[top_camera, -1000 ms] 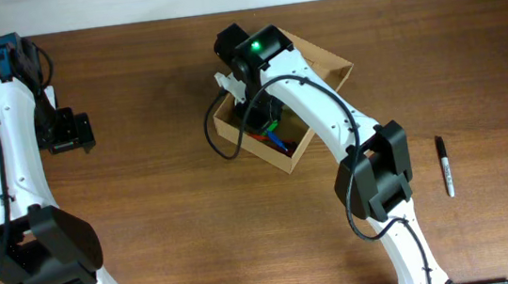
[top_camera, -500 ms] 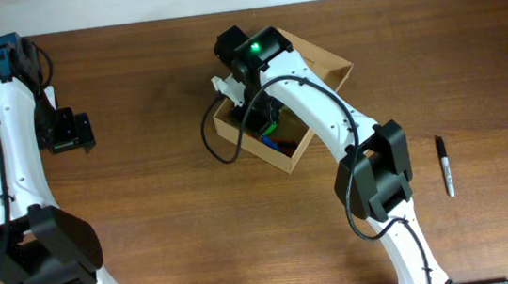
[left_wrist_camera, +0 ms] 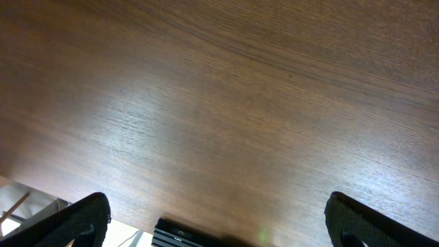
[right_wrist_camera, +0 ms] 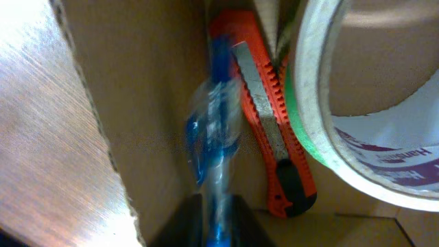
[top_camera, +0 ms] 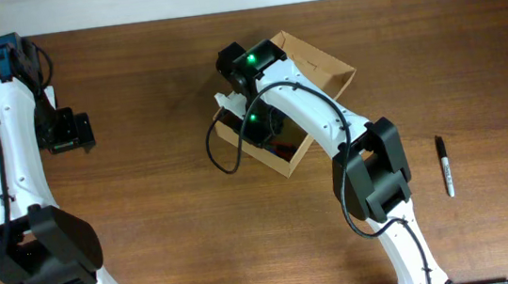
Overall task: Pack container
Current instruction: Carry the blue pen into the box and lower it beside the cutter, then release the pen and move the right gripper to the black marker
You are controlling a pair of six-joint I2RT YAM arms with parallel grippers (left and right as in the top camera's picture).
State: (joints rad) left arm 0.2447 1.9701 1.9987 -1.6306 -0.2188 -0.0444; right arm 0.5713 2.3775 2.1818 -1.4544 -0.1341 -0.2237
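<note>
The tan cardboard container stands open at the table's middle, its flap lid raised at the back. My right gripper reaches down inside it and is opening by a blue pen. In the right wrist view the pen shows beside the container's inner wall. An orange box cutter and a roll of tape lie inside next to it. My left gripper hovers open and empty over bare wood at the far left; its fingertips show at the left wrist view's bottom corners.
A black marker lies on the table to the right of the container. The table's far edge runs along the top of the overhead view.
My right gripper has gone lower inside the container. The container has shifted a little. The left arm has not moved.
</note>
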